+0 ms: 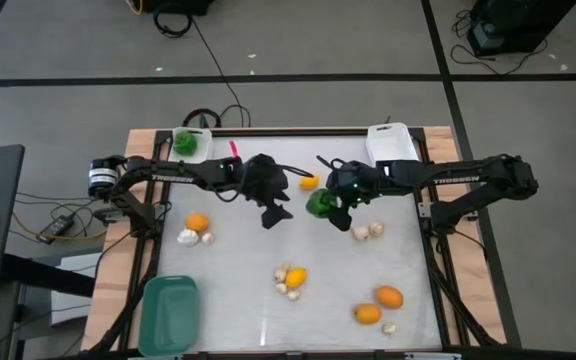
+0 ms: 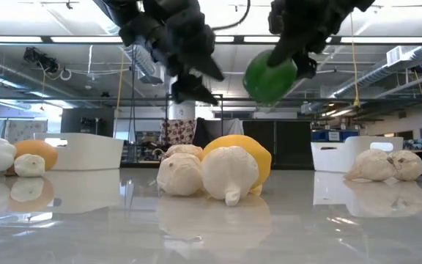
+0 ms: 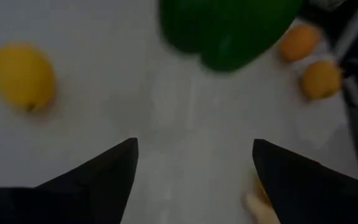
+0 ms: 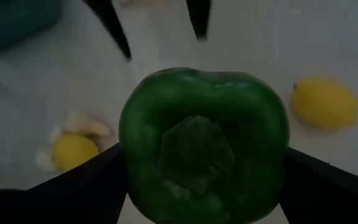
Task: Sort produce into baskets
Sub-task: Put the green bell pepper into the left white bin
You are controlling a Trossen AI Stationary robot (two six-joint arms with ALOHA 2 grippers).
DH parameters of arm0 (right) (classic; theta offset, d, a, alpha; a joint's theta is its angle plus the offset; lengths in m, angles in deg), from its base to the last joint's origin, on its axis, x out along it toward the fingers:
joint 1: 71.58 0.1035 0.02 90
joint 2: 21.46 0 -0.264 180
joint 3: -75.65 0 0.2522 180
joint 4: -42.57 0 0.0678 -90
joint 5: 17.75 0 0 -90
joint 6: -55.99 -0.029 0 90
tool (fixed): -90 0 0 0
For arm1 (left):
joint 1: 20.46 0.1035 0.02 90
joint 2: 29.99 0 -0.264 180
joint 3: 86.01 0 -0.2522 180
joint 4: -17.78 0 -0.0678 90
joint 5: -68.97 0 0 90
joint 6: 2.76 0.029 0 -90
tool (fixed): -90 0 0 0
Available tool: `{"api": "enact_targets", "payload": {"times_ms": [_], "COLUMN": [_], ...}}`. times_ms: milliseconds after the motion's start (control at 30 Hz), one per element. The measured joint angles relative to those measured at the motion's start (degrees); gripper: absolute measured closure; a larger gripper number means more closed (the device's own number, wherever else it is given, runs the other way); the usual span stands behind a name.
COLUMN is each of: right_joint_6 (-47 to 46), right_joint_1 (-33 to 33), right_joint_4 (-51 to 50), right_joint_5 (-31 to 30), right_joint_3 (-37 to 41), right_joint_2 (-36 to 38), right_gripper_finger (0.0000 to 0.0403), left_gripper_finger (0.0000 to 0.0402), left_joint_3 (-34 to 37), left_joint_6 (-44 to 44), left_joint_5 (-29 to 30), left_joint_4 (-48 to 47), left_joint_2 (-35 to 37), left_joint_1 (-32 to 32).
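My right gripper (image 1: 336, 212) is shut on a green bell pepper (image 4: 204, 143) and holds it above the middle of the table; the low view shows the pepper (image 2: 269, 76) high over the tabletop. Just to its left, my left gripper (image 3: 194, 146) stands open with nothing between its fingers, pointing slantwise down past the pepper (image 3: 229, 28). A second green pepper (image 1: 187, 143) lies in the far-left white basket (image 1: 204, 133). Oranges (image 1: 197, 222), a lemon (image 1: 295, 277) and whitish garlic bulbs (image 1: 368, 231) rest on the table. My right gripper pinches the green pepper between its two fingers, by two opposite side walls (image 4: 132, 155). The stem end (image 4: 194, 152) faces back toward the wrist. The fingers slant down from the table's right. The pepper hangs clear of the table.
An empty white basket (image 1: 390, 143) stands at the far right and a teal basket (image 1: 168, 315) at the near left corner. Two oranges (image 1: 378, 304) lie near right, a yellow lemon far centre, and garlic-like pieces (image 1: 194, 238) left of centre.
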Motion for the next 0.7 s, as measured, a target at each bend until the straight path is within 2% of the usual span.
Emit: {"api": "enact_targets", "payload": {"times_ms": [267, 500, 700], "right_joint_6": [0.8, 1.8, -0.1], "right_joint_1": [0.4, 2.4, 3.1], "right_joint_4": [1.3, 3.7, 5.7], "right_joint_5": [3.0, 4.1, 3.0], "right_joint_3": [0.0, 0.0, 0.1], "right_joint_2": [-0.8, -1.4, -1.9], "right_gripper_finger": [0.0054, 0.0054, 0.0054], "left_gripper_finger": [0.0058, 0.0058, 0.0058], "left_joint_3": [0.0, 0.0, 0.0], "left_joint_6": [10.8, 10.9, 8.1], "left_joint_5": [2.1, 2.5, -0.5], "left_joint_4": [10.6, 15.8, 17.4], "left_joint_2": [0.0, 0.0, -0.5], "left_joint_1": [-2.4, -3.6, -3.6]}}
